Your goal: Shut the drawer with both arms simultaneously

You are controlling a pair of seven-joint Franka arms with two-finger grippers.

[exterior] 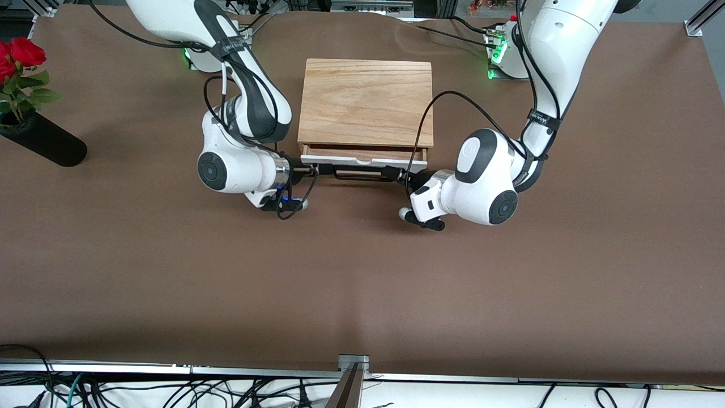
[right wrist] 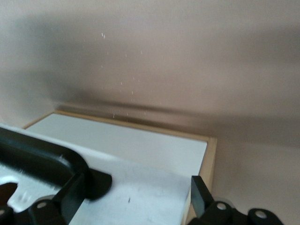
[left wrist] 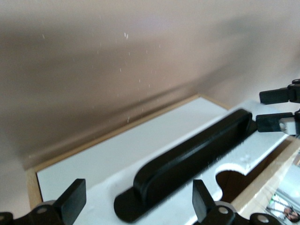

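Note:
The drawer sticks a little way out of the light-wood casing; its white front panel faces the front camera and carries a black bar handle. My right gripper is open at the panel's end toward the right arm. In the right wrist view this gripper spans the panel between the handle's foot and the panel's edge. My left gripper is open at the other end. In the left wrist view it straddles the handle's end against the panel.
A black vase with red roses lies toward the right arm's end of the brown table. Both arm bases stand beside the casing. Cables hang below the table's edge nearest the front camera.

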